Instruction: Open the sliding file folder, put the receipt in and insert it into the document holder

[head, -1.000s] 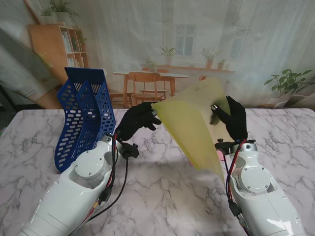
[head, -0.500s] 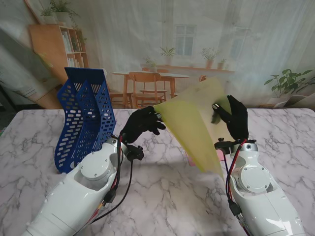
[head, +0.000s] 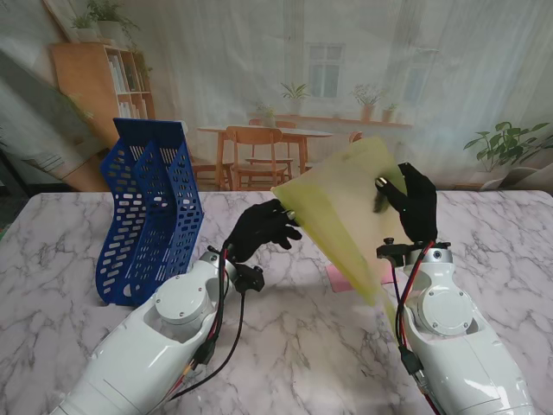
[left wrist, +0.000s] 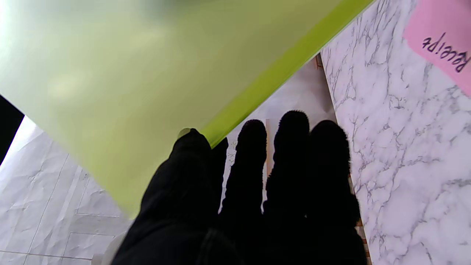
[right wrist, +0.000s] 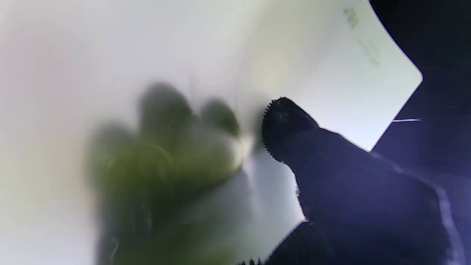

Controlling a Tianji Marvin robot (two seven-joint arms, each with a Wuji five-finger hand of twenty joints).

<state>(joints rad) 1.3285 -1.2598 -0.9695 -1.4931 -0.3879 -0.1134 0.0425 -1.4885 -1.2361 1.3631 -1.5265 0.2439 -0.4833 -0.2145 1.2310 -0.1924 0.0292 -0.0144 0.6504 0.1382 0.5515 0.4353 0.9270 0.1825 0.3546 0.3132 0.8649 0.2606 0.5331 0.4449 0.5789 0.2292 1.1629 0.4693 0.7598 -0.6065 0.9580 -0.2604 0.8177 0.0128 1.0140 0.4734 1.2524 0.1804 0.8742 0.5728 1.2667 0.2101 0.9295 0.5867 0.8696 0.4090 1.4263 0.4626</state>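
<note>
A translucent yellow-green file folder (head: 341,212) is held tilted in the air between both hands. My right hand (head: 413,207) is shut on its right edge, thumb in front (right wrist: 331,165) and fingers (right wrist: 165,147) showing dimly through the sheet. My left hand (head: 262,229) touches the folder's left corner, with the thumb (left wrist: 191,154) at the end of the darker green sliding bar (left wrist: 287,66). The pink receipt (head: 346,278) lies flat on the table under the folder, and its handwritten label (left wrist: 441,48) shows in the left wrist view. The blue mesh document holder (head: 151,207) stands at the far left.
The white marble table (head: 285,346) spreads around both arms. Black cables (head: 216,337) hang from the left forearm. The holder stands near the table's far left corner, apart from both hands.
My left arm has moved right and down, the folder's left corner moving with it. The folder has shifted slightly right, baring more of the receipt. The right hand has barely moved.
</note>
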